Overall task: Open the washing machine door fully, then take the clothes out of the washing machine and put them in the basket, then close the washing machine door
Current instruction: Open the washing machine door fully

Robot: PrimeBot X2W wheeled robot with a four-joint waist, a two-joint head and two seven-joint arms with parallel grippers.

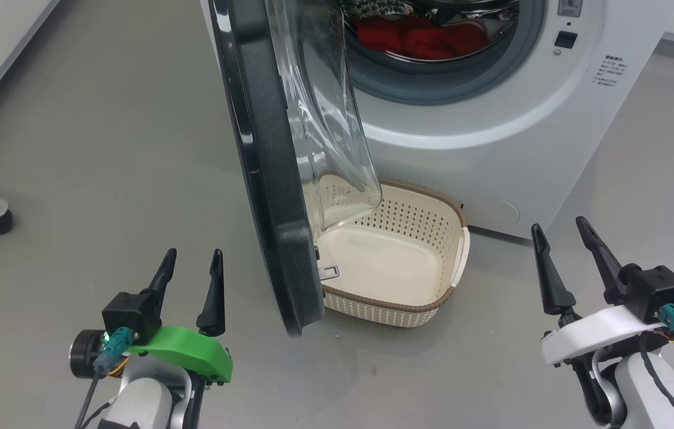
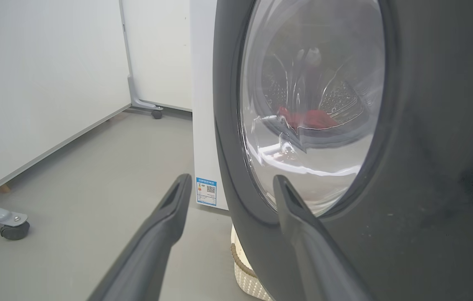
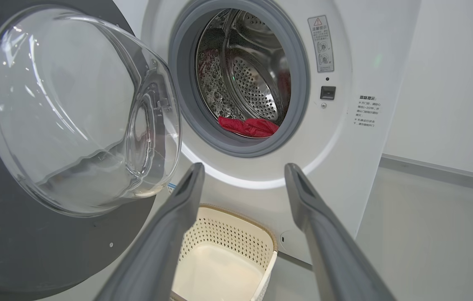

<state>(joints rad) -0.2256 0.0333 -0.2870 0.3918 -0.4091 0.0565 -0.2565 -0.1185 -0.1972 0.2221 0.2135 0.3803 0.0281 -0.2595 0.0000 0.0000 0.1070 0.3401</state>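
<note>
Left gripper (image 1: 193, 254) beside upright, edge-on door (image 1: 265, 167)

Left gripper (image 1: 193, 254): I see two long dark tapered fingers (image 1: 213, 292), black base block (image 1: 132, 316), bright green cover (image 1: 188, 353), teal plug (image 1: 115, 347) on a grey cable (image 1: 87, 399).
Right gripper (image 1: 558, 225): matching dark fingers, black block, white cover (image 1: 602, 326), teal plug, black cable (image 1: 658, 381).
Forearms (image 1: 143, 400): pale grey-white shells.

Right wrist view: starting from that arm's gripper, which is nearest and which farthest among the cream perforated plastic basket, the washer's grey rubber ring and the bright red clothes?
From the right gripper:
1. Cream perforated plastic basket, low, just beneath it.
2. Grey rubber ring, ahead, around the mouth of the white washing machine.
3. Bright red clothes, farther in, behind that ring.
</note>
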